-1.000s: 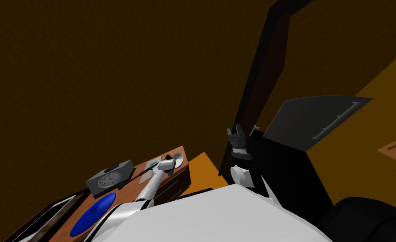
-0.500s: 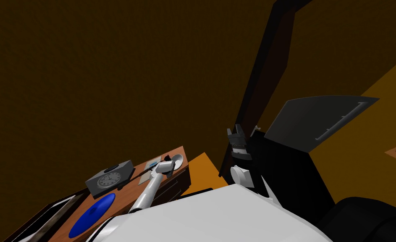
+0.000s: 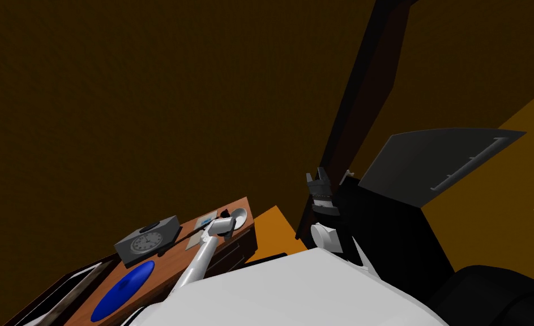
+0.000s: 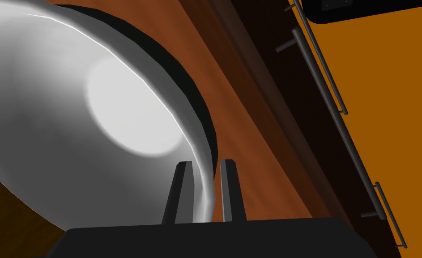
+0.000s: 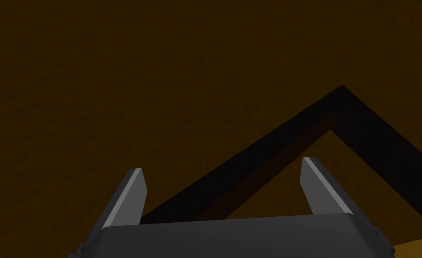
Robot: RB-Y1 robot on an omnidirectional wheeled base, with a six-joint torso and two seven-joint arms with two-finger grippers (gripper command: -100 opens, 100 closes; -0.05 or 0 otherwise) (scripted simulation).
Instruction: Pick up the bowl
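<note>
Left gripper pinches the bowl by its rim, 1 finger inside, 1 outside, ready for lifting. Right gripper hangs wide.

A dim brown wall stands behind a wooden dresser — orange floor beside it — and a dark door frame.

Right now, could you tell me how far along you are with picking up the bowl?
Done: the left gripper grips the bowl by its rim, one finger inside, one outside. In hand: that pinch. Left: the lift; the bowl seems to rest on the wooden dresser; right gripper open.
</note>
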